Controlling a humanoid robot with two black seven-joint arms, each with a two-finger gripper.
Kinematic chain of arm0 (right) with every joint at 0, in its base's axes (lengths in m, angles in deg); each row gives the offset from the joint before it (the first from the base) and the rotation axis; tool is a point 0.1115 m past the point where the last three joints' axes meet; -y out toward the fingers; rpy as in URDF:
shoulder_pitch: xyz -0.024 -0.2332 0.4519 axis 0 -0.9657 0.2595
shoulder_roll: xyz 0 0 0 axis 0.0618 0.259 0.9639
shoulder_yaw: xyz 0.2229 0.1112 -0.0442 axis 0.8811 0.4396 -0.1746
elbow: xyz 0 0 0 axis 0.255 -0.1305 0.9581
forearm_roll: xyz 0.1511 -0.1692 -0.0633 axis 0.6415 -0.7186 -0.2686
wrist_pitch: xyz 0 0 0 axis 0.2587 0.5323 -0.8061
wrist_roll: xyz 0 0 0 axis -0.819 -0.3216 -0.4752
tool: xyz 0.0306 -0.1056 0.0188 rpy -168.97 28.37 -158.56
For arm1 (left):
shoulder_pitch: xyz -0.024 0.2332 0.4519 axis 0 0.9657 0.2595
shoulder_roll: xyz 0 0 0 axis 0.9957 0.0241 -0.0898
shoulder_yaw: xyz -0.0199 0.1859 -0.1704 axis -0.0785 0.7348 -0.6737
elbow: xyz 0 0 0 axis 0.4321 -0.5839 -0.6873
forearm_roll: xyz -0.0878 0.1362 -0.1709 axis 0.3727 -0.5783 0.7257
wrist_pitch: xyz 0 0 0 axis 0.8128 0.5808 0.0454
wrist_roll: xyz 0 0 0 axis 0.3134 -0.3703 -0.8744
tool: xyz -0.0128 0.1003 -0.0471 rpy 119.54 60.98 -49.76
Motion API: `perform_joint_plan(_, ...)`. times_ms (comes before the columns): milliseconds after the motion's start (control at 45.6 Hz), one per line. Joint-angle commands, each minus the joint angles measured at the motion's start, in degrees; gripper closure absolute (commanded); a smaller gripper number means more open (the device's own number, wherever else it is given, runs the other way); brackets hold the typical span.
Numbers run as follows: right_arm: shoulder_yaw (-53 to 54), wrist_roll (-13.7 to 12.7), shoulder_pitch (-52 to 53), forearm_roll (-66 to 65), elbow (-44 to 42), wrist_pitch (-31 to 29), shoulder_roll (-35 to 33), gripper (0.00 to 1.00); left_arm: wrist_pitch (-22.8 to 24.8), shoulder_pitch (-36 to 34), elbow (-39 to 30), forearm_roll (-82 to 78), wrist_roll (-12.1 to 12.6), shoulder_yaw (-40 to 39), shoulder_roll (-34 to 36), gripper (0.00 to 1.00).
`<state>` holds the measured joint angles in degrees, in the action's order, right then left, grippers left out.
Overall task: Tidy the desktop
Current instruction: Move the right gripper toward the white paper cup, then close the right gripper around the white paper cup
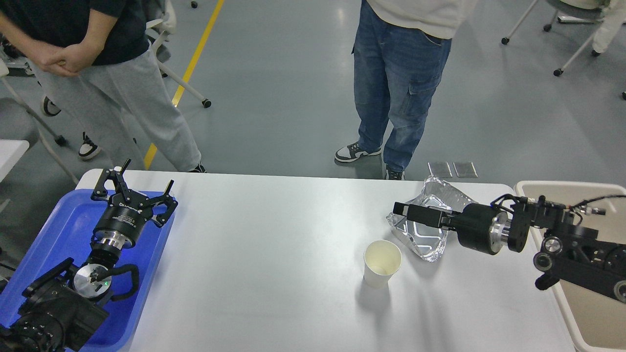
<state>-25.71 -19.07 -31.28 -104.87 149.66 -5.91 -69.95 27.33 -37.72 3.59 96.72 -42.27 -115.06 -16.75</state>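
Observation:
The white desktop point(264, 254) fills the lower view. A crumpled foil tray point(424, 240) lies at its back right. A white paper cup point(382, 262) stands upright just in front and left of it. My right gripper point(400, 209) reaches in level from the right and lies over the foil tray, fingers pointing left; I see it side-on and cannot tell its jaw gap or whether it touches the foil. My left gripper point(134, 183) is open and empty above the blue tray point(49, 230) at the left edge.
A beige bin point(582, 193) stands off the desktop's right edge, under my right arm. Two people stand beyond the far edge, one at the left, one at centre. Two small grey plates point(452, 169) lie on the floor behind the foil tray.

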Motion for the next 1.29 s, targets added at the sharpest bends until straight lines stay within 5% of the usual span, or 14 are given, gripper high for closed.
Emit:
perform_joint_plan(0, -13.5, 0.0, 8.4, -3.3, -1.8, 4.3, 4.9, 0.0, 0.0, 0.0, 0.0, 0.0, 0.0, 0.0, 0.1, 0.0)
perform_joint_plan(767, -27.3, 0.1, 7.8, -6.9, -16.2, 9.2, 17.8, 0.08, 0.0, 0.0, 0.0, 0.0, 0.0, 0.0, 0.0, 0.0)
perform_joint_plan(877, -27.3, 0.1, 7.6, -6.9, -16.7, 9.8, 17.8, 0.27, 0.0, 0.0, 0.0, 0.0, 0.0, 0.0, 0.1, 0.0)
perform_joint_plan(1074, -27.3, 0.0, 7.6, -6.9, -17.3, 9.9, 17.8, 0.83, 0.0, 0.0, 0.0, 0.0, 0.0, 0.0, 0.1, 0.0)
perform_joint_plan(1272, -27.3, 0.1, 7.9, -6.9, -17.4, 9.9, 17.8, 1.0, 0.0, 0.0, 0.0, 0.0, 0.1, 0.0, 0.0, 0.0)
